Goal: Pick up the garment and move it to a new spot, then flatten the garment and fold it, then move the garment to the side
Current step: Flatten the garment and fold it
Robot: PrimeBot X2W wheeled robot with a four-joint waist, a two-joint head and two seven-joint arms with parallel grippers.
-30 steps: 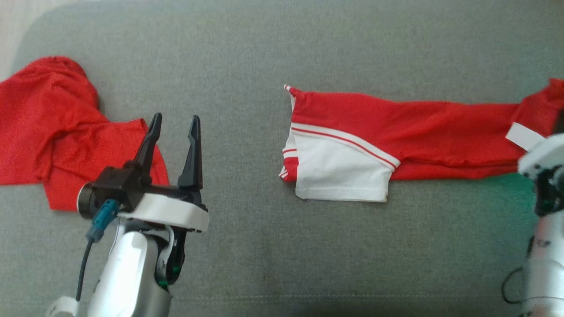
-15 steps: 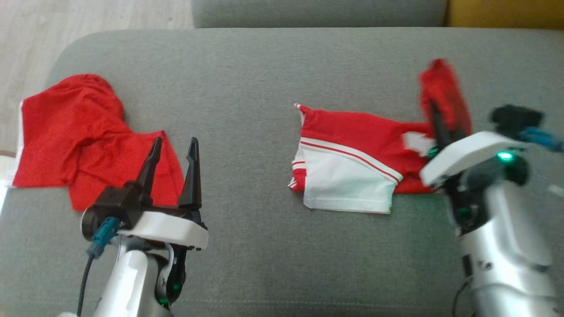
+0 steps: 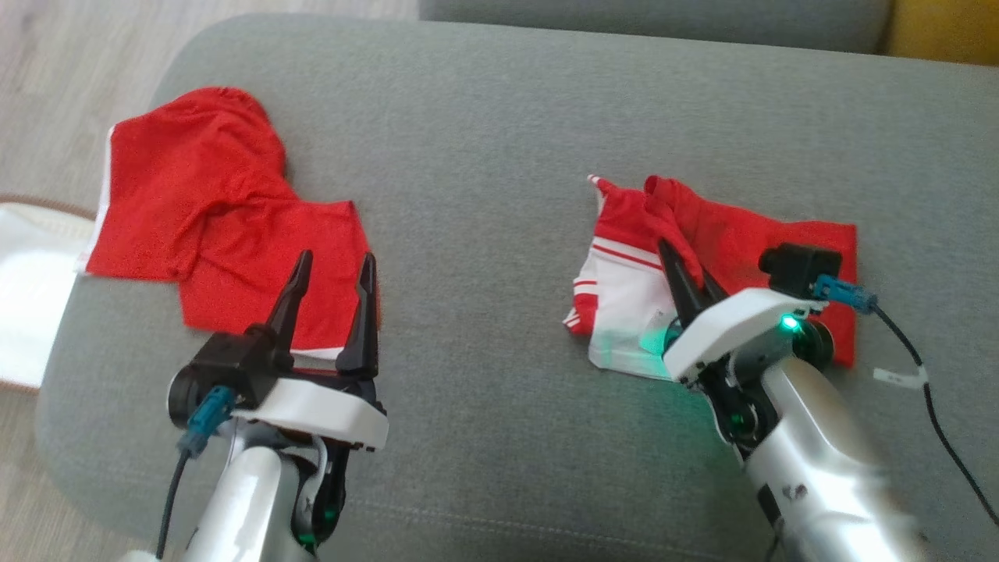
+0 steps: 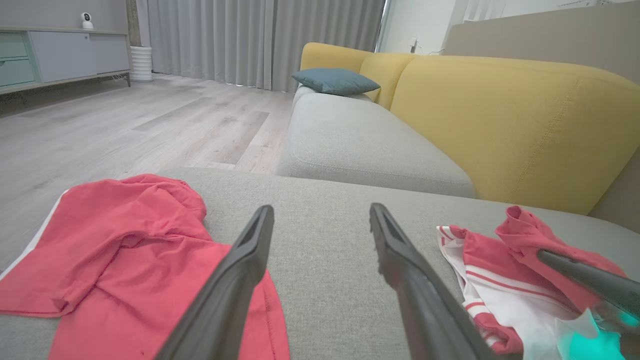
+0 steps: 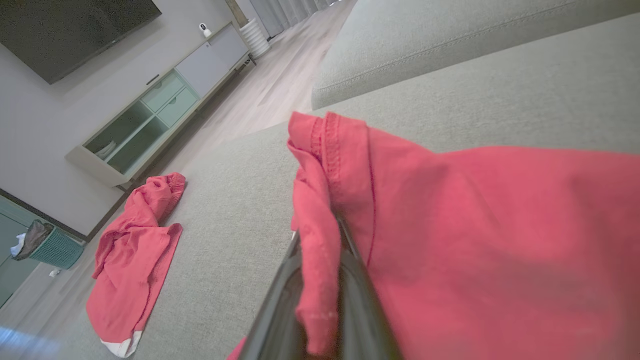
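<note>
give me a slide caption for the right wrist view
Right gripper shut on a red fold of the garment, over the grey cushion, second red garment lying beyond.

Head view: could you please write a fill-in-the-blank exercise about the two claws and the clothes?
1. The left claw stands ___, holding nothing.
2. The right claw, shut, pinches the red-and-white garment on the ___ cushion.
3. The crumpled red garment lies to the robot's ___.
Missing words: open, grey, left.
</note>
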